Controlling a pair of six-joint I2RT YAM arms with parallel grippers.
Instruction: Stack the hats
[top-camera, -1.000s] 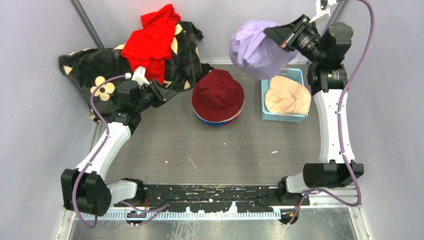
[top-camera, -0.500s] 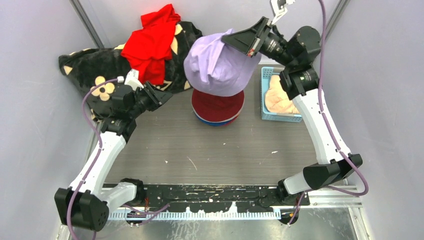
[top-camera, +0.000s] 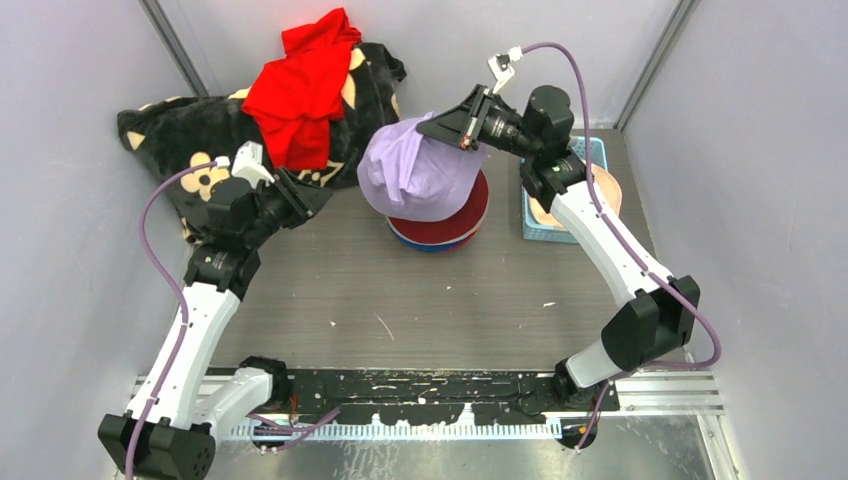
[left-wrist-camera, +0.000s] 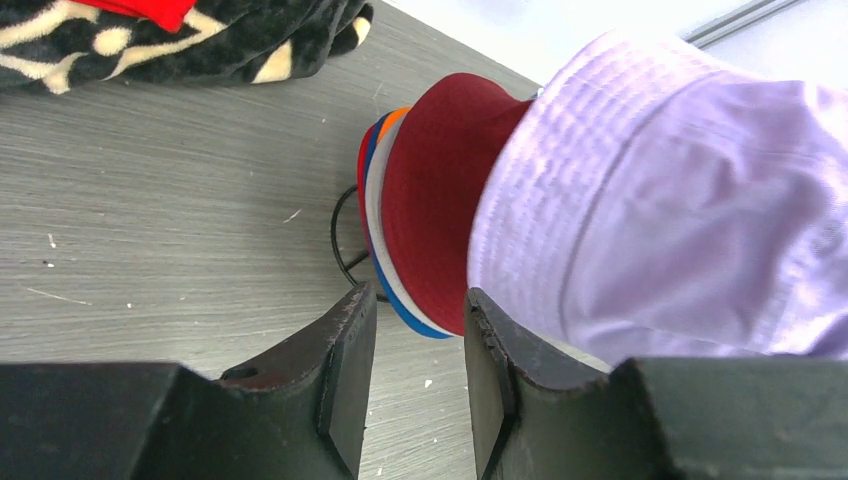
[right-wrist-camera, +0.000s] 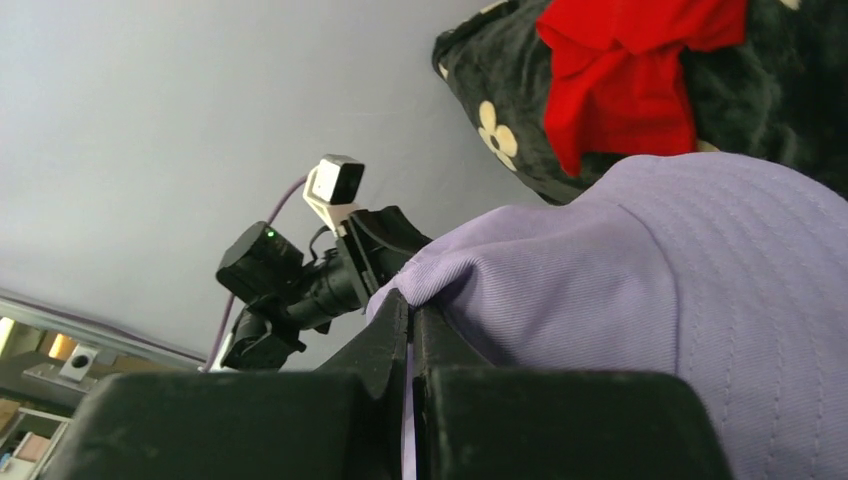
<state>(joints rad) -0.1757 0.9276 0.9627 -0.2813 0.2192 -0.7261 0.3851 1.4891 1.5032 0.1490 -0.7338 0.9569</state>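
One lilac hat (top-camera: 415, 175), clenched at its crown by the right gripper (right-wrist-camera: 405, 305), hangs over the one stack (top-camera: 440, 228) near the table (top-camera: 420, 300)'s far edge; one cream hat (top-camera: 607, 188) lies in the basket (top-camera: 596, 150); the left gripper (left-wrist-camera: 420, 300) stands parted, empty.

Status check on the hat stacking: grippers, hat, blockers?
Right gripper shut on lilac hat, hat partly over the maroon-topped stack. Left gripper open, empty, beside the stack. Nothing seen blocking.

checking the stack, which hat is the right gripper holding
The lilac bucket hat, pinched at its crown by the right gripper; the maroon hat lies ungripped beneath it.
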